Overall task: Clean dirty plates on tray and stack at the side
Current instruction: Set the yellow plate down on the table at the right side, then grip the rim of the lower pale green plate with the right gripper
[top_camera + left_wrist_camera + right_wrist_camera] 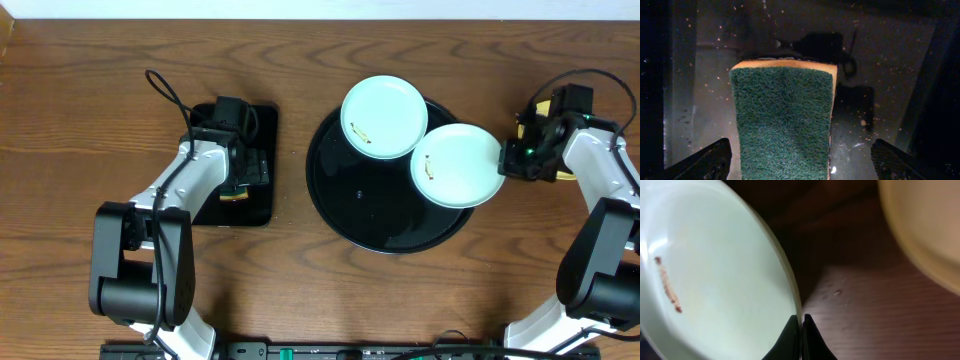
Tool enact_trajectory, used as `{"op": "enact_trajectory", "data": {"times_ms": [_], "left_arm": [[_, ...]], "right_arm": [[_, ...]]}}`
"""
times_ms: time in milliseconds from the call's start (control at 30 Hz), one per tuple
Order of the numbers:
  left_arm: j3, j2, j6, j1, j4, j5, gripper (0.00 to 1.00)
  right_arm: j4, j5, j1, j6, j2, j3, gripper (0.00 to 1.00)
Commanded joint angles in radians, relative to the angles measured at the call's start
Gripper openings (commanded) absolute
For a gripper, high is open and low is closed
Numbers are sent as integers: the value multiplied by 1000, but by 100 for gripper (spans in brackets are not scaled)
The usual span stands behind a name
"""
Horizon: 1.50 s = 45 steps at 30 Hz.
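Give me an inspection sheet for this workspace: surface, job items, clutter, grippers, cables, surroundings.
Surface: wooden table, brown grain.
Job's things: round black tray holds two pale green plates at its edge; back plate has a brown smudge; right plate has a brown streak; yellow plate lies on the table, off the tray.
Clutter: nothing seen.
Grippers: left gripper open above a sponge on a rectangular tray; right gripper, fingers shut on the right plate's rim.
Cables: black cables loop off both arms, clear of the plates.
Surroundings: pale strip beyond the table's far edge.
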Motion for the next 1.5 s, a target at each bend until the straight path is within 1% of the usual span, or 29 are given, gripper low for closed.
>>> {"op": "enact_trajectory", "data": {"times_ms": [0, 67, 200, 267, 433, 533, 633, 733, 800, 833, 867, 900, 967, 1033, 1200, 1233, 1300, 1400, 1467], "left_arm": [[-3, -1, 2, 8, 0, -13, 89], [-3, -1, 2, 8, 0, -13, 89], [-3, -1, 2, 8, 0, -13, 89], [-3, -1, 2, 8, 0, -13, 89], [-3, -1, 2, 8, 0, -13, 89], [-3, -1, 2, 8, 0, -13, 89], [-3, -1, 2, 8, 0, -13, 89], [-3, -1, 2, 8, 0, -13, 89], [-3, -1, 2, 8, 0, -13, 89], [-3, -1, 2, 8, 0, -13, 89], [-3, -1, 2, 8, 0, -13, 89], [-3, -1, 2, 8, 0, -13, 89], [-3, -1, 2, 8, 0, -13, 89], [-3, -1, 2, 8, 0, -13, 89], [-3, -1, 2, 8, 0, -13, 89], [-3, -1, 2, 8, 0, -13, 89], [-3, -1, 2, 8, 0, -13, 89], [-3, -1, 2, 8, 0, -13, 89], [-3, -1, 2, 8, 0, -13, 89]], "right_arm": [[-52, -159, 8, 30, -22, 0, 1], [-93, -197, 15, 66, -22, 0, 1], [-181, -200, 45, 148, -22, -2, 1], [-205, -200, 67, 150, -22, -6, 1], [-192, -194, 145, 175, -22, -35, 1], [-175, -104, 206, 230, -22, -49, 1], [-154, -61, 264, 256, -22, -58, 2], [-120, -60, 307, 261, -22, -58, 9], [-93, -60, 326, 237, -22, -58, 17], [-67, -60, 336, 164, -22, -58, 31], [-50, -53, 336, 103, -22, -58, 40], [-30, -24, 336, 37, -22, -58, 44], [-15, 16, 335, 4, -22, -58, 47], [-1, 58, 335, -3, -21, -59, 48], [3, 20, 339, -3, -21, -74, 40], [2, 6, 344, -18, -21, -78, 39], [6, 2, 357, -47, -21, -85, 39], [55, 2, 379, -111, -21, -102, 38], [117, 2, 386, -146, -21, -127, 34]]}}
